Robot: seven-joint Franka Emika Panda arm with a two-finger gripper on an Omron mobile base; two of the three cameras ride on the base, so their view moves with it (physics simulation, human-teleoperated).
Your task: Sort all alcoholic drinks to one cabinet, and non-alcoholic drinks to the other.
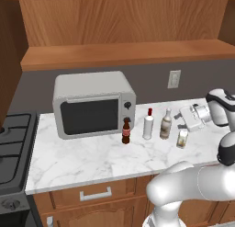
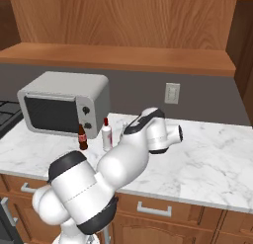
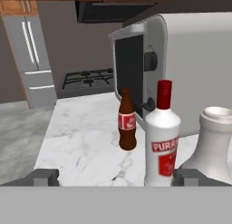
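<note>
Four drinks stand in a row on the marble counter (image 1: 82, 161), in front of and to the right of the microwave. From the left they are a small dark cola bottle (image 1: 125, 131) (image 3: 127, 123), a white bottle with a red cap and label (image 1: 148, 125) (image 3: 161, 141), a pale grey-white long-necked bottle (image 1: 165, 125) (image 3: 213, 146) and a short cream can (image 1: 182, 139). My gripper (image 1: 183, 120) (image 3: 115, 177) hovers just right of the pale bottle, above the can. It points left along the row and is open, with nothing between its fingers. In the right base view my arm hides the pale bottle and the can.
A grey microwave (image 1: 94, 104) stands at the back left of the counter, with a black stove (image 1: 11, 148) beyond its left end. Wooden upper cabinets (image 1: 124, 24) hang over the counter, and a wall outlet (image 1: 174, 79) is behind the bottles. Open marble lies to the right (image 2: 212, 154).
</note>
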